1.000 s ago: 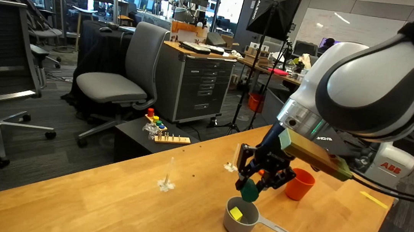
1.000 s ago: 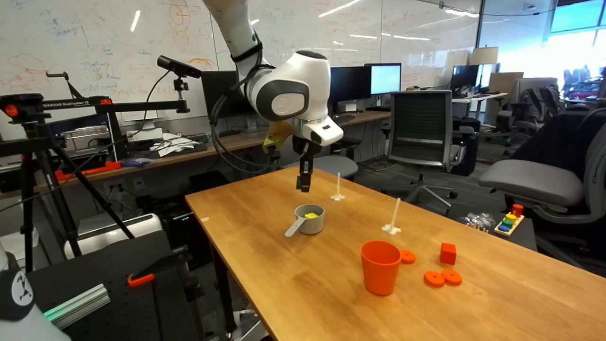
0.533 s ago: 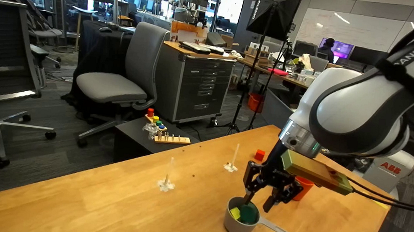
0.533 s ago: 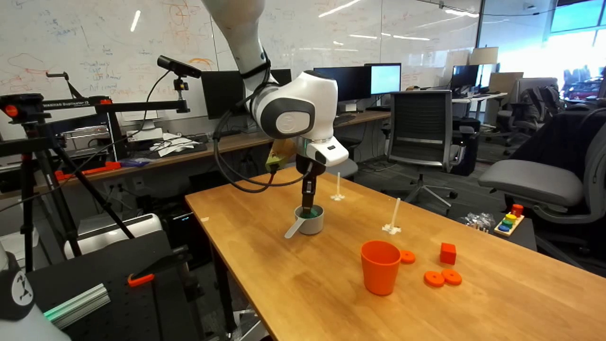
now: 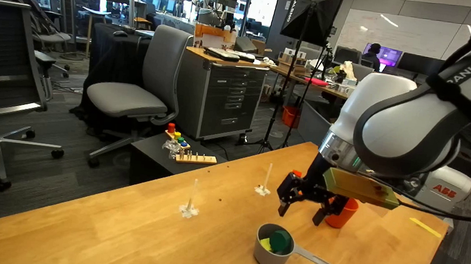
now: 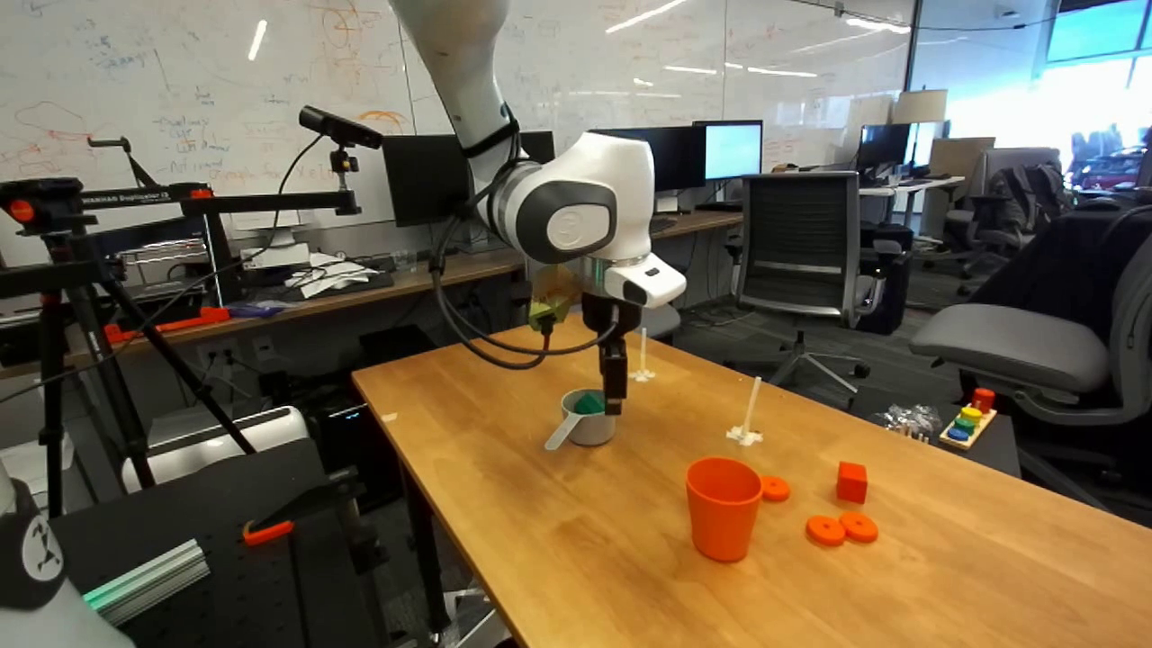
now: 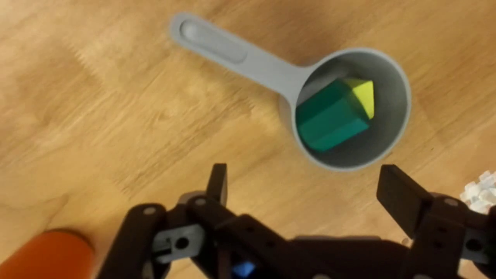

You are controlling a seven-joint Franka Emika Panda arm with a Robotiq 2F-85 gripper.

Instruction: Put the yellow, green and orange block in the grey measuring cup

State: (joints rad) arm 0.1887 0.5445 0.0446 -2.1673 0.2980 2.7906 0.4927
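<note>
Two blocks in grey measuring cup (image 7: 391,97), upper right of wrist view; green block (image 7: 331,118) overlaps yellow block (image 7: 367,97), probably since cup is snug; pincer (image 7: 304,174) wide, nothing held, likely for taking orange block (image 6: 851,483) next, on counter (image 6: 630,540), lower right in exterior view

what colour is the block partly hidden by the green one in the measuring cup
Yellow. That block shows best in the wrist view.

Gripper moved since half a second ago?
Yes: in both exterior views, the gripper has shifted away from the grey measuring cup, toward the unmoved orange cup.
</note>
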